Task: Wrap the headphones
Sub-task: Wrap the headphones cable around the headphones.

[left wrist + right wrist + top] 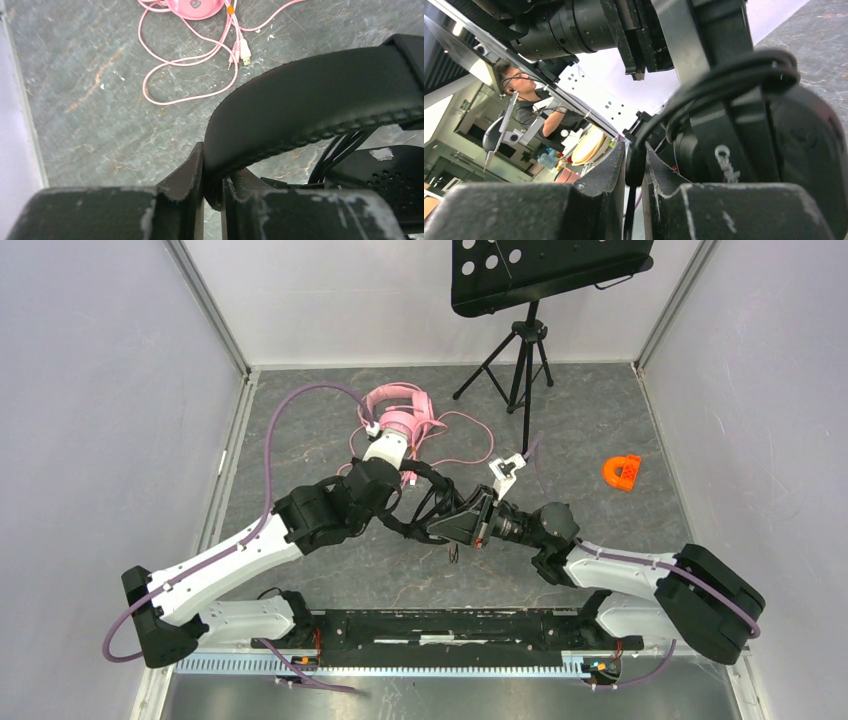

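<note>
Left gripper (212, 172) is clamped hard on the padded headband of the black headphones (320, 100), holding them up off the table (600, 410) near its middle. The right gripper (634, 167) is pinched on the thin black cable (724, 75), jaws nearly together with the cord running between them. Several turns of that cable already lie looped over the black set beside the earcup, so this wrap looks well under way but not finished, as a length trails down past the fingers. Out toward the table's far edge, left of centre, the pink headphones (395, 412) lie flat with their pink cable (190, 65) sprawled loose in wide curls, plugs free. That pair looks untouched, so I'd judge at least half the job remains.
</note>
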